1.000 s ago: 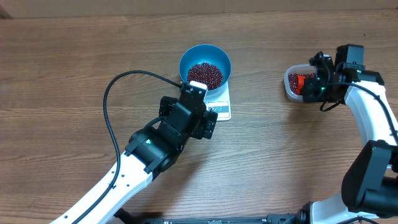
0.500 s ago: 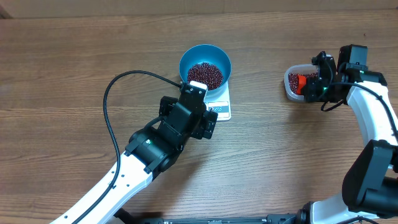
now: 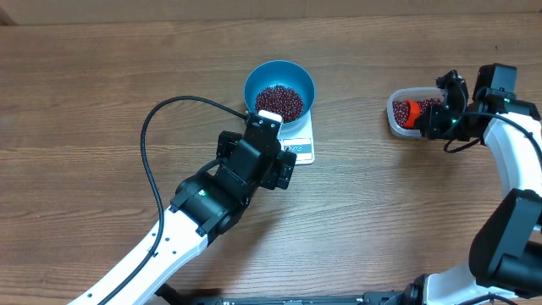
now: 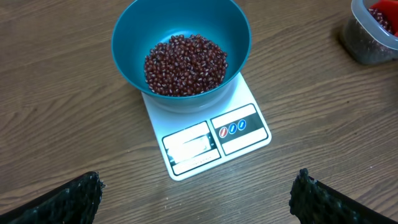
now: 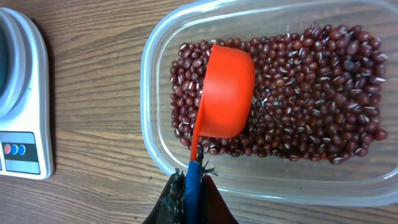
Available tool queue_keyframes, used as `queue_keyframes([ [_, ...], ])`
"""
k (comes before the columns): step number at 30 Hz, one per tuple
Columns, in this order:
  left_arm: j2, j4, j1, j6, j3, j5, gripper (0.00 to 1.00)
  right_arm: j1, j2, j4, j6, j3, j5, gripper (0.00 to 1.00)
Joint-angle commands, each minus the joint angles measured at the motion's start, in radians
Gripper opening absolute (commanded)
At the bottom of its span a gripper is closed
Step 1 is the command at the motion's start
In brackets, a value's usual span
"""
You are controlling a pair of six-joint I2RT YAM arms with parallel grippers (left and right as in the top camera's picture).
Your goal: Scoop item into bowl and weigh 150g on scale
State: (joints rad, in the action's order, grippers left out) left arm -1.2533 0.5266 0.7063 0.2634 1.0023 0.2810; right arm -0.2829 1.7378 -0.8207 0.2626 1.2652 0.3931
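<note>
The blue bowl stands on the white scale and holds a heap of red-brown beans. My left gripper hovers open over the bare wood just in front of the scale, holding nothing. More beans fill a clear tub on the right. My right gripper is shut on the blue-wrapped handle of an orange scoop. The scoop's cup lies on the beans at the tub's left end, its rounded back towards the camera. The overhead view shows the bowl mid-table and the tub at the right.
A black cable loops over the table left of my left arm. The scale's corner shows at the left edge of the right wrist view, apart from the tub. Bare wood lies between scale and tub.
My right wrist has swung to the right while the scoop stays in the tub. The left arm, bowl and scale have not moved.
</note>
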Motion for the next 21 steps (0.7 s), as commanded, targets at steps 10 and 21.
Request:
queue_keyframes([
  [10, -0.009, -0.003, 0.001, 0.014, -0.007, 0.014, 1.0, -0.007, 0.082, -0.002, 0.002, 0.01, 0.106, 0.04],
  [21, -0.009, -0.003, 0.001, 0.014, -0.007, 0.014, 1.0, -0.041, 0.082, 0.005, 0.009, 0.01, 0.187, 0.04],
])
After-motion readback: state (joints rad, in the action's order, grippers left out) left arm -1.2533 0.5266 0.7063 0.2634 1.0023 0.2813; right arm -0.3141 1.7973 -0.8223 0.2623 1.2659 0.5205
